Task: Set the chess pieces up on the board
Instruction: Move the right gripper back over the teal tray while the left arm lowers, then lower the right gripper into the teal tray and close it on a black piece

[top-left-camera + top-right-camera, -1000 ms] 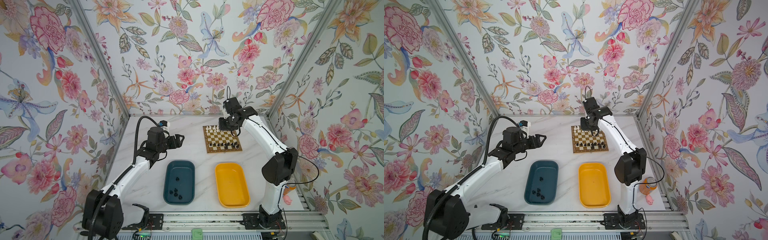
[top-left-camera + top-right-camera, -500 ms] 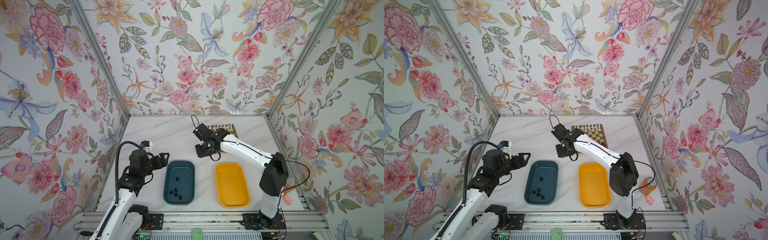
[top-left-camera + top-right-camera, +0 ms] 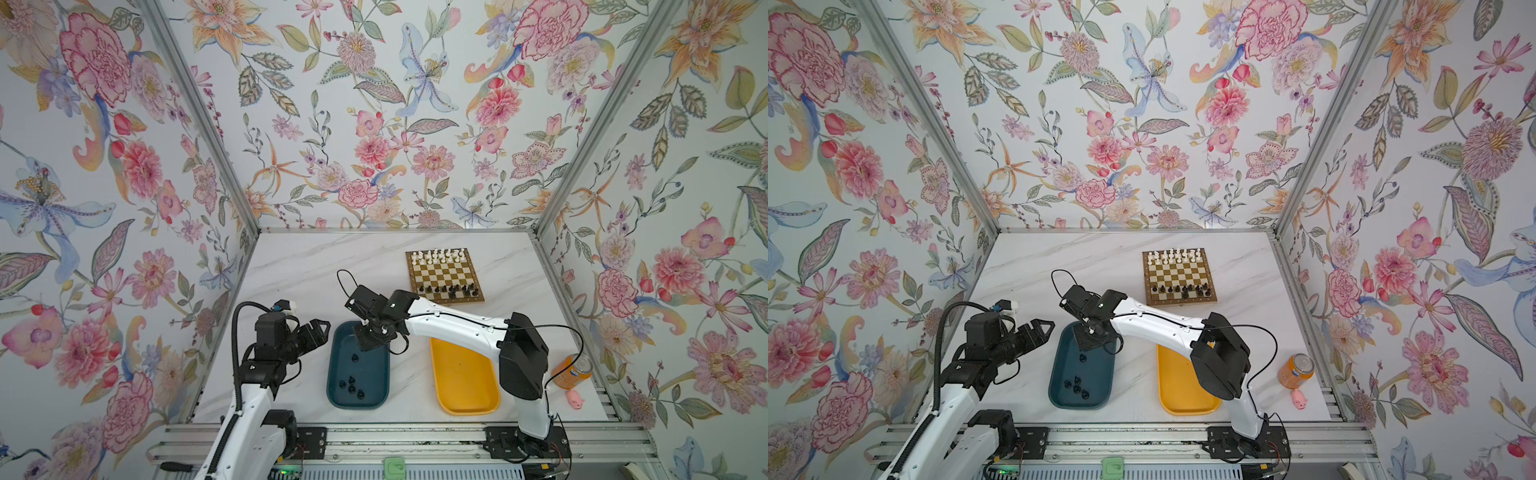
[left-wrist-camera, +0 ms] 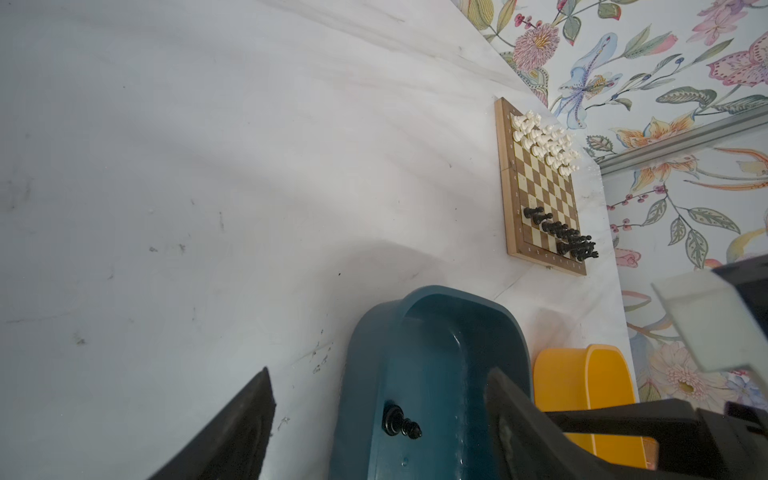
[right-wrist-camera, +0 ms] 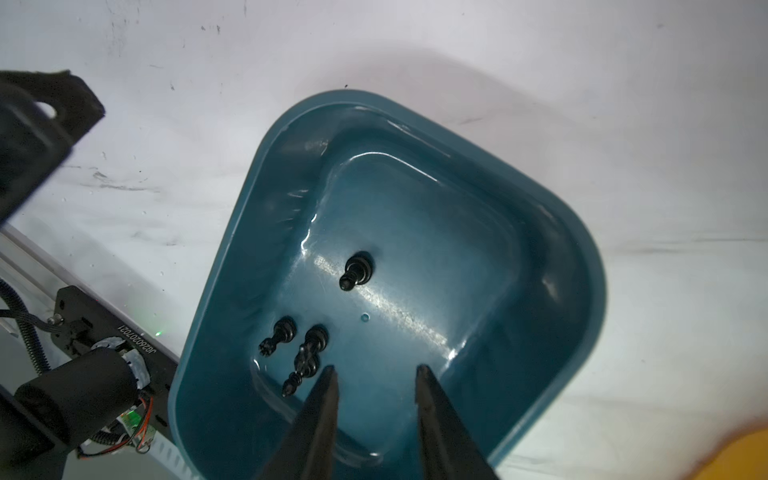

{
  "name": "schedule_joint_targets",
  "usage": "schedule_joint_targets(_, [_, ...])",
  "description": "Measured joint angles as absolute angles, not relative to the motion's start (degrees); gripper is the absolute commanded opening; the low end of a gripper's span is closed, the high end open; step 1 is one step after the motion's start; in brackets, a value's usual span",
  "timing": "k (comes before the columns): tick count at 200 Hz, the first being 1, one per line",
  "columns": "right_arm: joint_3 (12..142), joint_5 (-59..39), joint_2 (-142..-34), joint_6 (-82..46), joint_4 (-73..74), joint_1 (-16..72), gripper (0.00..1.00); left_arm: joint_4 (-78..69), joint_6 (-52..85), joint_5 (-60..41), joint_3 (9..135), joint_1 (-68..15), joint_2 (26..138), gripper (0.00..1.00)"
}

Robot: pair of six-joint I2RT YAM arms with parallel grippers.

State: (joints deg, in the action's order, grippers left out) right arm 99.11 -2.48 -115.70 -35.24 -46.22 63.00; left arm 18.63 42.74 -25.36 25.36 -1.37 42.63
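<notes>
White pieces (image 3: 439,255) fill the far rows of the board (image 3: 444,274), far right; black pieces (image 3: 451,288) part-fill its near rows. Several more lie in the teal tray (image 3: 333,374), below the right gripper (image 5: 376,370), parted and empty; the left gripper (image 4: 378,372) gapes, empty.

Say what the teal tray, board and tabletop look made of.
Teal tray: glossy moulded plastic, judging by bright highlights and rounded walls. Board: wood, apparently varnished; pale wooden edge shows. Tabletop: white marble look with grey veins; stone or laminate, cannot tell.

Board (image 3: 444,274), white rows (image 3: 439,255) far, black rows (image 3: 451,289) near, loose black pieces (image 3: 351,385) in teal tray (image 3: 331,374)
</notes>
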Motion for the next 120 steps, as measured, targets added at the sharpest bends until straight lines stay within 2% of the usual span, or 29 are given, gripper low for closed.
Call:
schedule_joint_targets(48, [101.3,-4.1,-120.8,-35.2,-45.7,63.2,0.38,19.0,42.9,-25.3,25.5,-0.1,45.2,0.80])
schedule_joint_targets(120, [103.5,-6.8,-124.0,-35.2,-45.7,64.1,0.27,19.4,42.7,-25.4,25.8,0.4,45.5,0.80])
